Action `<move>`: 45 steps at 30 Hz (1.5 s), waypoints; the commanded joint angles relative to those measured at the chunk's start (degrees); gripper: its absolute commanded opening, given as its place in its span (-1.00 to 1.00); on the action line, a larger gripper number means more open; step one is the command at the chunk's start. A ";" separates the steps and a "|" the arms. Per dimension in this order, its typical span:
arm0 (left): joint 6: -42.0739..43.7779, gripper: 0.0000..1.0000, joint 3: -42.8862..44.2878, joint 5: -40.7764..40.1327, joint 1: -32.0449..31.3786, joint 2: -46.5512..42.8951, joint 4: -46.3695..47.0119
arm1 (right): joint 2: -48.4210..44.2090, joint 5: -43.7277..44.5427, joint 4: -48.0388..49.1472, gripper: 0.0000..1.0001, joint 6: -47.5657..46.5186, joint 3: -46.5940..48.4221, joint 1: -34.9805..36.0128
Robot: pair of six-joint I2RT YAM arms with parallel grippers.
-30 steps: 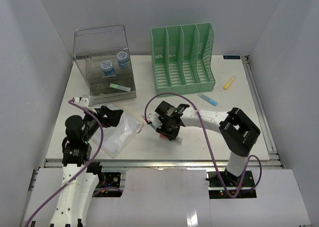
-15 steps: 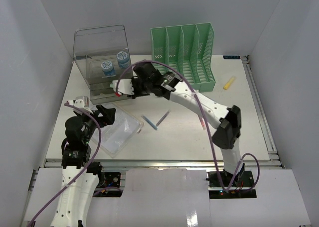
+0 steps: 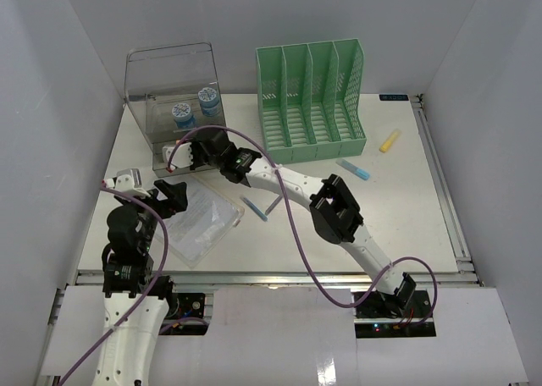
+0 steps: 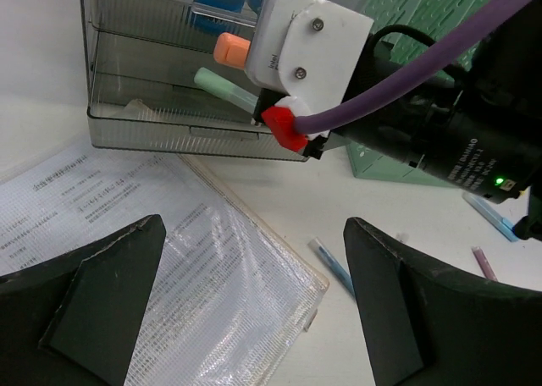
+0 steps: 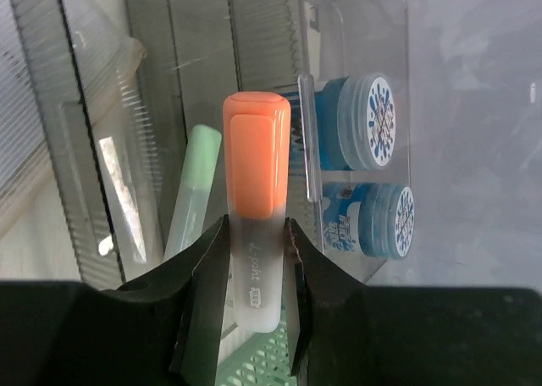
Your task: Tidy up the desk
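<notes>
Worktop: fixed rigid white slab with a metal rail along the right edge, and it carries everything in the cell. Too big and heavy to grip, so the job is really the loose stuff on it.

Right claw is clenched on an orange highlighter. It pinches across the frosted barrel below the cap, cap aimed at the clear drawer box far left. The cap is right at the front of the box's lower tray, where a green highlighter lies. Two blue pots with patterned lids sit on the level above.

The highlighter looks light, stiff and smooth. I'd expect it to slip or pivot if held near an end, so the mid-barrel hold looks right.

Left claw is released and empty, hanging over the clear document pouch near left. The pouch looks floppy and slick, so I'd take it by an edge.

Loose items: two pens mid-worktop, plus a blue marker in front of the green file rack and a yellow highlighter right of it.
</notes>
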 commanded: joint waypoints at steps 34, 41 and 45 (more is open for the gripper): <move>0.73 0.96 -1.21 23.93 0.16 5.23 8.41 | -36.54 -24.44 -33.59 0.82 36.47 -42.93 -54.36; 0.61 0.96 -1.31 23.81 0.08 5.71 8.43 | -28.46 -15.38 -29.52 0.82 34.29 -40.39 -54.33; 0.53 0.96 -1.39 24.04 0.16 5.85 8.50 | -24.77 -16.38 -30.21 0.96 33.67 -38.01 -54.27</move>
